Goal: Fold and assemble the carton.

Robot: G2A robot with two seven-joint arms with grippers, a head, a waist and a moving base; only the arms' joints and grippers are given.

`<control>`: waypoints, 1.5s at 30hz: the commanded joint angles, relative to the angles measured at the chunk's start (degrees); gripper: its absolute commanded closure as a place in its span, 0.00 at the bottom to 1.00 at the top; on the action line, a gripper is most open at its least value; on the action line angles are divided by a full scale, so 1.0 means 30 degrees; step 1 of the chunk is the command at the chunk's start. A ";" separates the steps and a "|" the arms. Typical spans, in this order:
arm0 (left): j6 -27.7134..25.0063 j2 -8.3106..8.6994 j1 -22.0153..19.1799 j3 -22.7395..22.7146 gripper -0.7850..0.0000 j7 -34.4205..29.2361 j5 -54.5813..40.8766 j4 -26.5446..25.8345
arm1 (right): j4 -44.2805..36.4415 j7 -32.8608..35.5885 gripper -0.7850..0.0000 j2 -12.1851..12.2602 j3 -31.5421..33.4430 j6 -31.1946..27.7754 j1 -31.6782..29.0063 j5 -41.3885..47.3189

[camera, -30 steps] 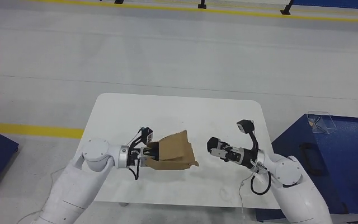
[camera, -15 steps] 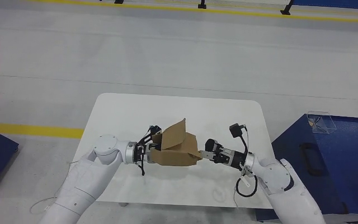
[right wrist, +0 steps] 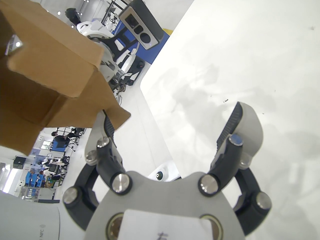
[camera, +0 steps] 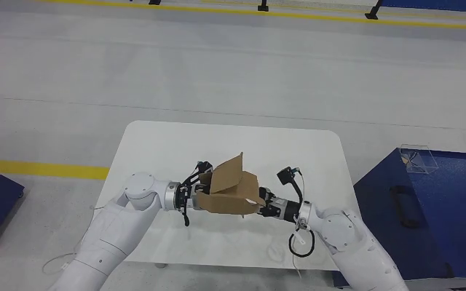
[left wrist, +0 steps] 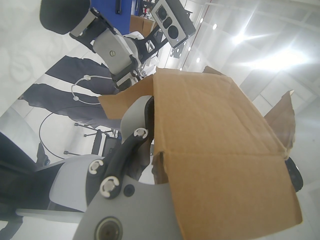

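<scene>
The brown cardboard carton (camera: 229,193) is at the lower centre of the top view, half-formed with one flap raised, over the middle of the white round-cornered table (camera: 291,149). The left gripper (camera: 198,195) clamps one of its walls from the frame's left. The right gripper (camera: 261,207) meets the carton's right end with its fingers spread wide, one fingertip (right wrist: 108,126) under a flap corner. Pale grey floor (camera: 233,65) with a yellow line (camera: 51,170) surrounds the table. A blue cabinet (camera: 411,211) stands at lower right.

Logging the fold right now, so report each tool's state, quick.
Left tool: closed, holding the carton by one wall.
Right tool: open, holding nothing, right beside the carton.
</scene>
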 commanded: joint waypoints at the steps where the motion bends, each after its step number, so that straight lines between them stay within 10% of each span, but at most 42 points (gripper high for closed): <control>1: 0.0159 -0.0015 -0.0055 0.0008 1.00 0.0099 0.0064 0.0146 | -0.0147 0.0161 0.00 0.0093 0.0469 -0.0199 -0.0126 0.0230; 45: -0.0847 -0.0074 0.0631 -0.0109 1.00 -0.0183 0.1670 -0.1177 | -0.1003 -0.1174 0.00 0.0215 0.1339 0.1017 -0.0486 -0.0845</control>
